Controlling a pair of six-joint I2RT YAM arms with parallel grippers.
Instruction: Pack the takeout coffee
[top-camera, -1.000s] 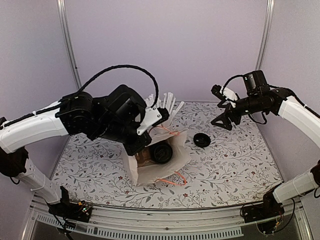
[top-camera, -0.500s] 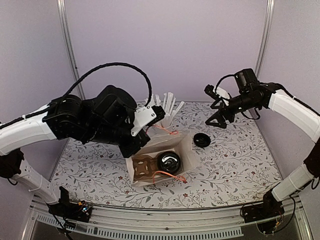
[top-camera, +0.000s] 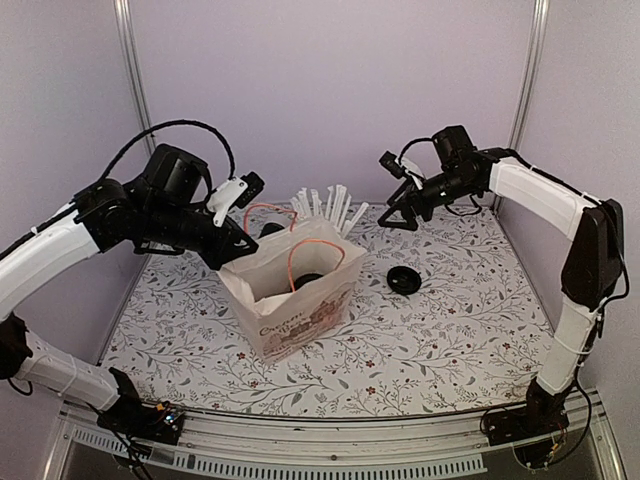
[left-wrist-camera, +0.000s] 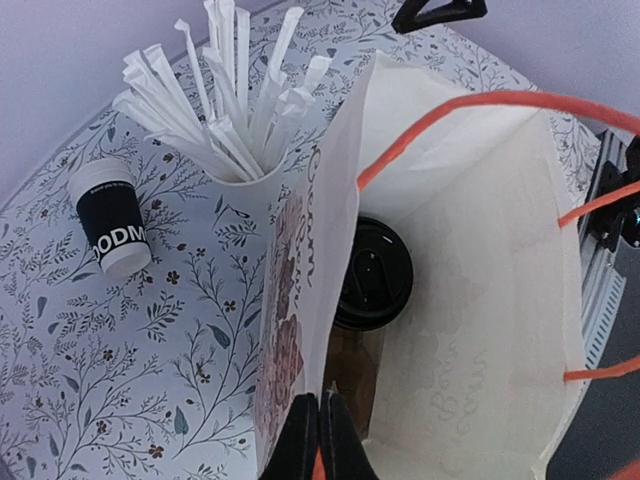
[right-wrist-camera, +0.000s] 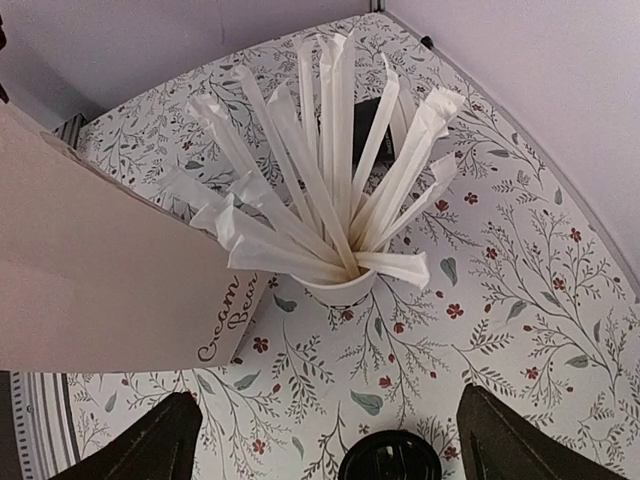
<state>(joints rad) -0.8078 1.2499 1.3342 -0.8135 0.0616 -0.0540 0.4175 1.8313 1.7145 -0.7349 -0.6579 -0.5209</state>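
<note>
Left gripper (left-wrist-camera: 318, 420) pinches bag (left-wrist-camera: 480, 330) rim; takeout coffee (left-wrist-camera: 372, 272) inside, just ahead.

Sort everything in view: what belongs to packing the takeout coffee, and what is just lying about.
Belongs to the job:
- lidded coffee cup, inside the bag
- paper bag, standing upright
- left end effector, shut on the bag's rim
- white cup of wrapped sticks

Just lying about:
- loose black lid
- black-banded cup

White arm links (top-camera: 40, 255), black joints (top-camera: 175, 175), looping black cables (top-camera: 176, 122)
</note>
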